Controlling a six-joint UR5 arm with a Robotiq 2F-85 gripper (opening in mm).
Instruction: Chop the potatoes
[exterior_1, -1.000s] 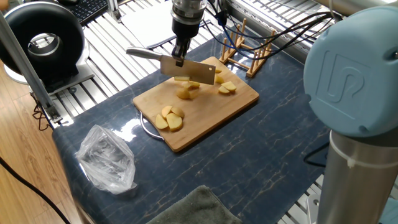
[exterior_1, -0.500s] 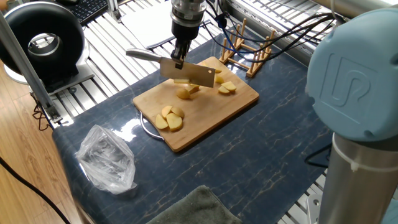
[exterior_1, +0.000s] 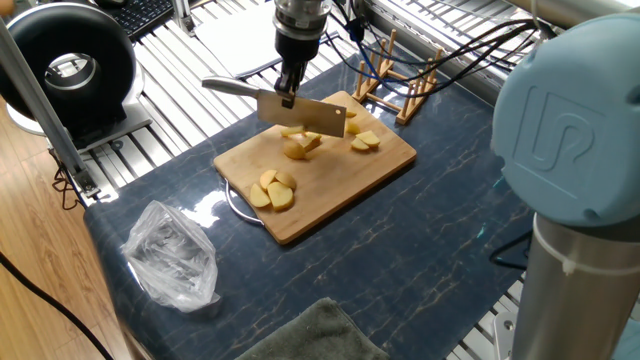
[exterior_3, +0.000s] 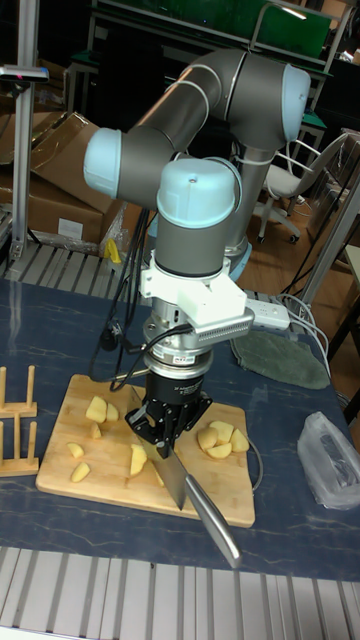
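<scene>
Potatoes are lying cut and pale yellow on the bamboo board, in three loose groups: a cluster of rounded slices near the board's front-left corner, a few chunks at mid-board right under the blade, and a couple of wedges toward the far right. In the tall fixed view the same pieces are showing spread across the board.

Claw is gripping the cleaver by the top of its blade, fingers closed on it; the blade is hanging broadside just above the mid-board chunks, and contact cannot be told. In the tall view the claw is covering part of the middle pieces and the cleaver is pointing down at the board.

A wooden rack is standing just beside the board's far corner, with cables running in front of it. A clear plastic bag is lying on the tabletop well left of the board, a grey cloth at the front edge. A metal ring is sticking out under the board's front-left side. Bare tabletop is lying right of the board.
</scene>
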